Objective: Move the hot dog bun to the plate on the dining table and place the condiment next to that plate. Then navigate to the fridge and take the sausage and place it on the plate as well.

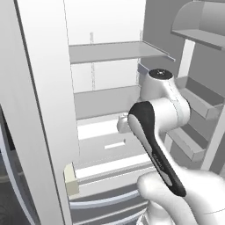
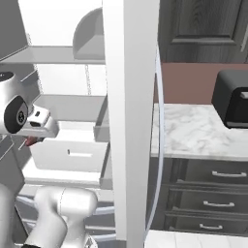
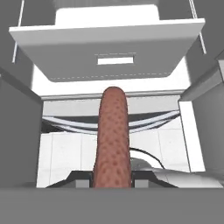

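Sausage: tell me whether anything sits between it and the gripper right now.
Nothing does. In the hand view the sausage already sits clamped between the gripper fingers, pointing out toward the white fridge drawer. The plate is out of frame, so the path to it cannot be judged.

We see open fridge interior (image 1: 105,88) centre frame, grey shelf (image 1: 114,52) upper centre; right view: marble counter (image 2: 193,133), dark drawers (image 2: 213,193) lower right, black toaster (image 2: 232,99).
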You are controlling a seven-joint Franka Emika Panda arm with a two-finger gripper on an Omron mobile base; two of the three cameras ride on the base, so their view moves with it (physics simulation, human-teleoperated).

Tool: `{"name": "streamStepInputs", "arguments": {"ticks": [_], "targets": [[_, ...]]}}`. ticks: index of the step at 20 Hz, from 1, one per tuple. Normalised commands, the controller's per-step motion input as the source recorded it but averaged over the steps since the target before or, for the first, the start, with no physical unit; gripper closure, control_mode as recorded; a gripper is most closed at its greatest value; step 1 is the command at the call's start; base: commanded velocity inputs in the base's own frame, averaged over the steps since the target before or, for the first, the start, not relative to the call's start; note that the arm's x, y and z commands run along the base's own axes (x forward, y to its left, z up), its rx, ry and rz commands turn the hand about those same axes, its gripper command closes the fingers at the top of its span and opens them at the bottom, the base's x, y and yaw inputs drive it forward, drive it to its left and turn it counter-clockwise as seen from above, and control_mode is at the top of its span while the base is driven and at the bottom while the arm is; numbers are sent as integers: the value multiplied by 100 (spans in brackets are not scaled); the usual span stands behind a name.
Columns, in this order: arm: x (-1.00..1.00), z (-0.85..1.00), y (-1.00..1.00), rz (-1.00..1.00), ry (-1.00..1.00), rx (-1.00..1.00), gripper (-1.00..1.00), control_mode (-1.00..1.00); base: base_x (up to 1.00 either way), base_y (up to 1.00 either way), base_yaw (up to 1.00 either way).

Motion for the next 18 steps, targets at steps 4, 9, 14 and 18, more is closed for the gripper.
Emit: {"name": "streamStepInputs", "arguments": {"ticks": [4, 9, 14, 18], "targets": [[0, 0, 0, 0, 0, 0, 100, 100, -100, -13, -14], [0, 0, 0, 0, 0, 0, 100, 100, -100, -3, -17], [0, 0, 0, 0, 0, 0, 100, 100, -100, 0, -31], [0, 0, 0, 0, 0, 0, 100, 100, -100, 0, -56]]}}
